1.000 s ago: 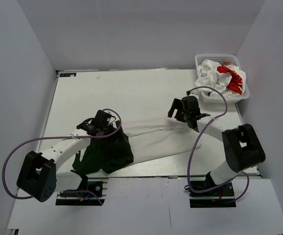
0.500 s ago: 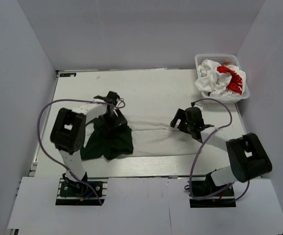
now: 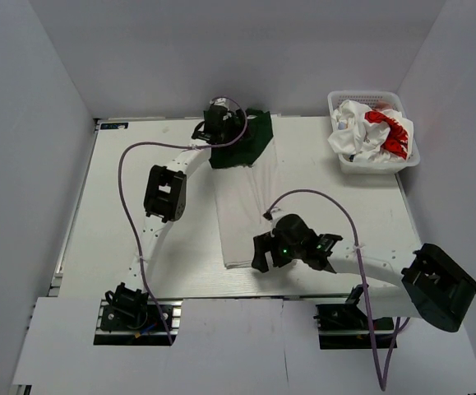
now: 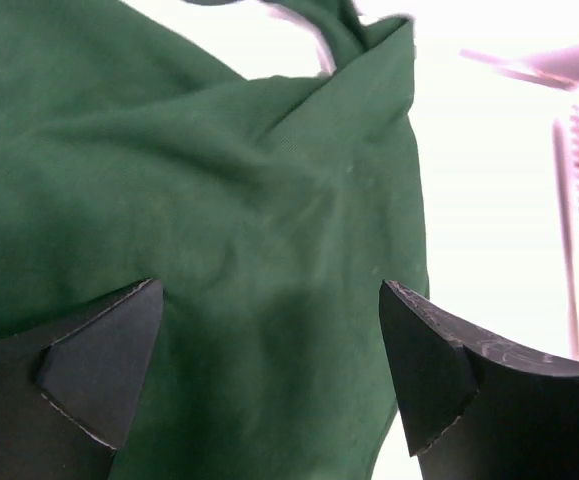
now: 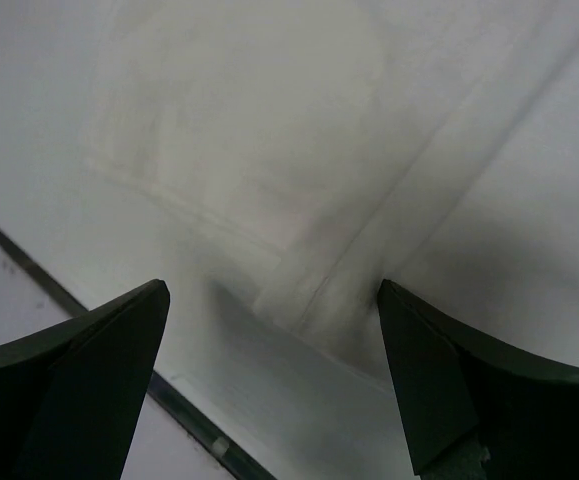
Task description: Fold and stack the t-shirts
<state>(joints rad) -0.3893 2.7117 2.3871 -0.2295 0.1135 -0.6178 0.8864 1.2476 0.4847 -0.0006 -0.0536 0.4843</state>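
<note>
- The left gripper point(image 4: 269, 295) reaches to the far side of the table point(image 3: 139, 164), its arm stretched out and its jaws spread above the dark green sleeves point(image 3: 252, 136) (nothing pinched).
- The white t-shirt point(image 3: 242, 210) lies as a long narrow strip running from far to near, probably laid out for an end-to-end fold.
- The right gripper point(image 5: 272, 295) hovers low over the near hem with its jaws wide apart, its arm angled leftward.
- The red-printed t-shirt point(image 3: 377, 132) sits crumpled in the lattice basket point(image 3: 361, 94), not yet folded.
</note>
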